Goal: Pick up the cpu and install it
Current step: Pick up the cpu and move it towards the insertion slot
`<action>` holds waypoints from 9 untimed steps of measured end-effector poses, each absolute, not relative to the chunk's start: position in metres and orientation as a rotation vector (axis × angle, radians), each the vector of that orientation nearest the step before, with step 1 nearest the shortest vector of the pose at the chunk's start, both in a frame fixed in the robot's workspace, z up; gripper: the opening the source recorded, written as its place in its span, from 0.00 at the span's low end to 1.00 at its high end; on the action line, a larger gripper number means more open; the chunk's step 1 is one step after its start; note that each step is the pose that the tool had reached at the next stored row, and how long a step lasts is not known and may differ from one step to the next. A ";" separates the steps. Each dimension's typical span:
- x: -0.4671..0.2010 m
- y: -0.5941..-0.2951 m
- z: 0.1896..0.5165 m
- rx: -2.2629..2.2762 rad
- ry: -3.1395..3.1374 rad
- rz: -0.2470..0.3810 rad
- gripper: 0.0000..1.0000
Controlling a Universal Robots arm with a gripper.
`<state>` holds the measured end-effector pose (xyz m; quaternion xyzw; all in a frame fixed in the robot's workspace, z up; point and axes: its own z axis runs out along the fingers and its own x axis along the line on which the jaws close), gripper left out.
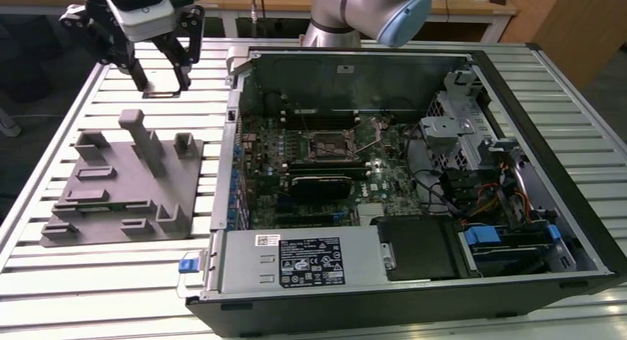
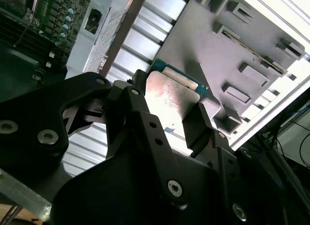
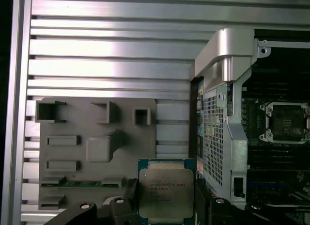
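Grasping the cpu (image 3: pixel 166 186) with the gripper (image 3: pixel 166 200), black fingers (image 3: pixel 131 193) pressed against two opposite edges. Holding it flat above the bench (image 3: pixel 106 55), metal lid up toward the first wrist camera, teal-green board rim all round. Hanging by the corner of the grey tray (image 3: pixel 72 123) that faces the open computer case (image 3: pixel 227 137).

Printed across the lid in several short dark lines, running along the bench slats from one gripped edge toward the other. Close to square, so no clear long axis; sides parallel with the slats and with the case wall.

In the second wrist view, same grasp: cpu (image 2: pixel 172 94) pale with glare, clamped between the fingers (image 2: pixel 198 123).

In the exterior view, gripper (image 1: pixel 161 79) raised past the tray's (image 1: pixel 98 208) far end, at the exterior view's left of the case (image 1: pixel 548 134). Inside, silver socket frame (image 1: pixel 328 143) on the board. Stuck on the silver box (image 1: pixel 240 270) at the case's near side: a black label (image 1: pixel 311 263) with white print, and a small white label (image 1: pixel 266 239).
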<state>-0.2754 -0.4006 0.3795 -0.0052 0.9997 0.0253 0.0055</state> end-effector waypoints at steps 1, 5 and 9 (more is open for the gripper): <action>-0.274 -0.401 0.379 -0.016 3.130 0.079 0.54; -0.269 -0.401 0.379 -0.016 3.130 0.079 0.54; -0.264 -0.401 0.379 -0.016 3.130 0.079 0.54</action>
